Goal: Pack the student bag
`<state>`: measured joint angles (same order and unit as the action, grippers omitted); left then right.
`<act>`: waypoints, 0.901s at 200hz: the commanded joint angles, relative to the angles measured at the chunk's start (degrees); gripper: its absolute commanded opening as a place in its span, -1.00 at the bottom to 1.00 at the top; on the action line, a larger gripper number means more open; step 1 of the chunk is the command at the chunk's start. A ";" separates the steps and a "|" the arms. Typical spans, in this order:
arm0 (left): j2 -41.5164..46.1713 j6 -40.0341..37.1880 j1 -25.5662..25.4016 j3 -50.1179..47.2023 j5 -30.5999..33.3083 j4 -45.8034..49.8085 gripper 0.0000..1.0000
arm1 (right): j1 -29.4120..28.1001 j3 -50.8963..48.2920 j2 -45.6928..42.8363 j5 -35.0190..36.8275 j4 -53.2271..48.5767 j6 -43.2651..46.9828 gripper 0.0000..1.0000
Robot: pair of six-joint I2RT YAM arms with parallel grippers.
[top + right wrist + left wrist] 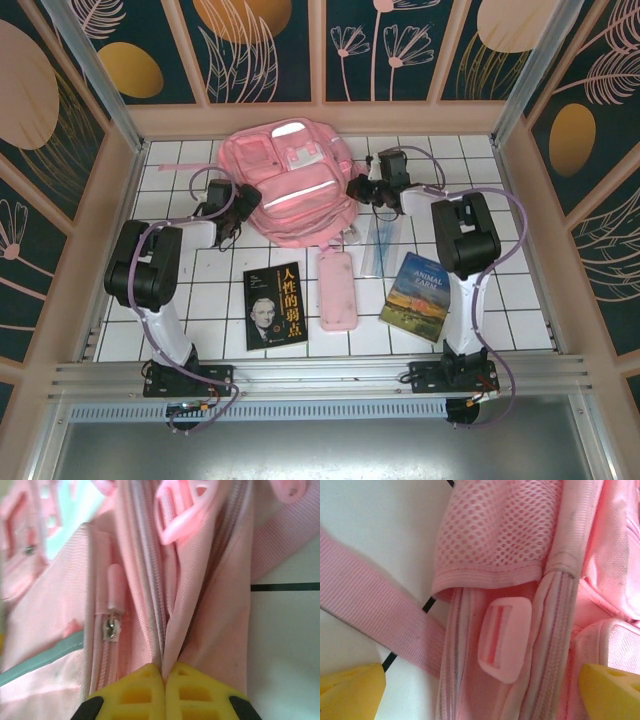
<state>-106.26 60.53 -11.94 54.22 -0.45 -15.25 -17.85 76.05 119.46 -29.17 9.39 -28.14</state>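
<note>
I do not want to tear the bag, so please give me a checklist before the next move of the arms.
1. Right fingers shut on the large pink fabric backpack: ok.
2. Left fingers open around the backpack's side: ok.
3. Main zipper opened: cannot tell.
4. Black paperback book, flat pink pencil case, blue Animal Farm book packed: not ok, lying on the white tiled table.

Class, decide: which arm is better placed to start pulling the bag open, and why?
Probably the right. Its jaws are shut on the bag fabric right beside the zip, ready to pull. The left jaws stand open astride a buckle on the bag's side, gripping nothing.
</note>
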 commanded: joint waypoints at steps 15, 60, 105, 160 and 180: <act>-7.51 -3.06 -0.36 10.53 -2.94 -2.36 0.98 | -3.74 -7.53 -15.42 -9.94 4.93 -6.56 -1.00; -9.31 -9.84 0.26 22.37 -1.11 5.96 0.98 | -14.25 -13.74 -18.52 -9.92 2.58 -10.13 -0.55; -4.35 -27.32 0.24 26.97 14.32 22.48 0.98 | -13.78 -16.14 -25.55 2.55 -9.52 -4.45 0.33; 2.42 -40.31 -10.57 24.92 17.15 30.17 0.98 | -3.04 -18.10 -32.37 20.87 -15.93 0.28 0.98; 2.11 -41.05 -14.74 25.33 12.85 31.14 0.98 | 1.55 -18.13 -31.44 21.30 -14.87 0.93 0.98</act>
<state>-104.95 24.71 -22.31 80.03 15.33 11.09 -20.18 59.13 87.26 -14.04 -3.64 -29.63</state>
